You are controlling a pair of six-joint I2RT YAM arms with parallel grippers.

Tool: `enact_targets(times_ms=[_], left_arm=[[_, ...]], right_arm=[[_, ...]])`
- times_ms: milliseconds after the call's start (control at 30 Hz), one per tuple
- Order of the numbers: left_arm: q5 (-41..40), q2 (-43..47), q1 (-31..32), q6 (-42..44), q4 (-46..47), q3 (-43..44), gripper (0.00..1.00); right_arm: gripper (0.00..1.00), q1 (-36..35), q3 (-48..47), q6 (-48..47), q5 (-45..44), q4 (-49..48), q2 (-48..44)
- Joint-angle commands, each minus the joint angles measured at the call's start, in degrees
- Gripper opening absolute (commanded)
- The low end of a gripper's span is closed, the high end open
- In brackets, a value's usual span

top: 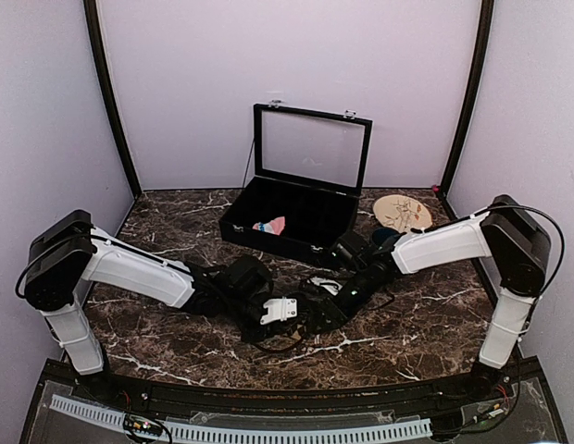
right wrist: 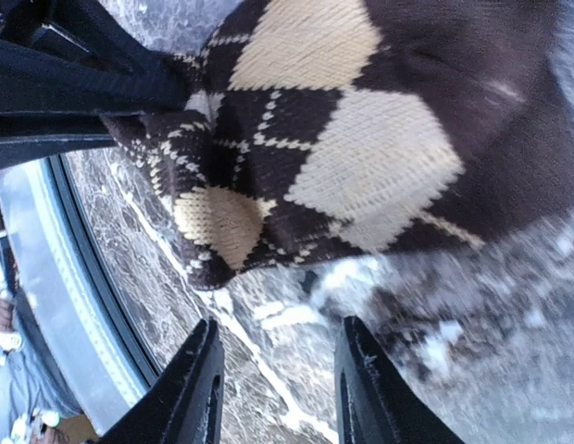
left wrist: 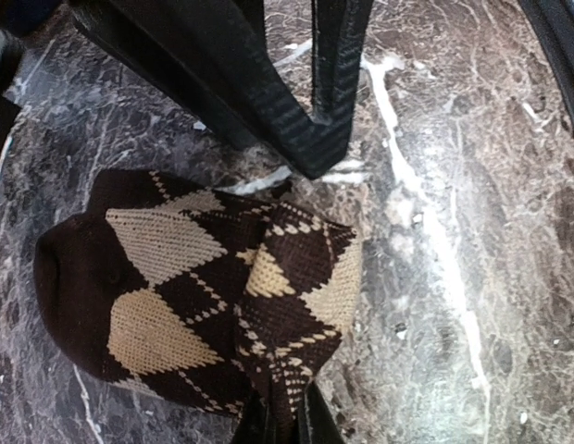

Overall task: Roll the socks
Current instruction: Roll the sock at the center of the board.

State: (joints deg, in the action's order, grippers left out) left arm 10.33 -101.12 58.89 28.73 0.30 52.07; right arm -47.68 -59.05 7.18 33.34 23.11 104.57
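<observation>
We see the black case point(top: 315, 215) at upper centre of the top view, its glass lid point(top: 311, 148) standing upright. The pink sock point(top: 269, 225) lies in the case's left front part. A tan round disc point(top: 403, 213) sits on the marble table point(top: 426, 314) just right of the case. The brown argyle sock point(left wrist: 194, 287) lies folded on the marble in front of the case. The left gripper point(left wrist: 285, 416) pinches its folded edge, jaws pressed together on the fabric. The right gripper point(right wrist: 280, 370) hovers beside the sock, jaws spread, holding nothing. Bare marble shows at lower left and lower right, and the table's near edge runs down the left of the right wrist view.
</observation>
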Motion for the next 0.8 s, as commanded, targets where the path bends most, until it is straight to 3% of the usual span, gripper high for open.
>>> enact_targets(times_ms=[0,467,767], left_arm=[[7.6,-2.1,-1.7,-1.0,-10.3,4.8,0.04],[24.0,-11.0,-7.9,-3.6,-26.4,17.3,0.04],[31.6,-16.1,-10.7,-4.4,-32.3,21.8,0.05]], right_arm=[[0.39,0.3,4.7,5.0,-5.2,-8.7,-5.3],[0.37,-8.4,16.7,5.8,-29.1,-18.6,-18.0],[0.37,-17.3,19.2,5.7,-29.8,-22.7,-20.6]])
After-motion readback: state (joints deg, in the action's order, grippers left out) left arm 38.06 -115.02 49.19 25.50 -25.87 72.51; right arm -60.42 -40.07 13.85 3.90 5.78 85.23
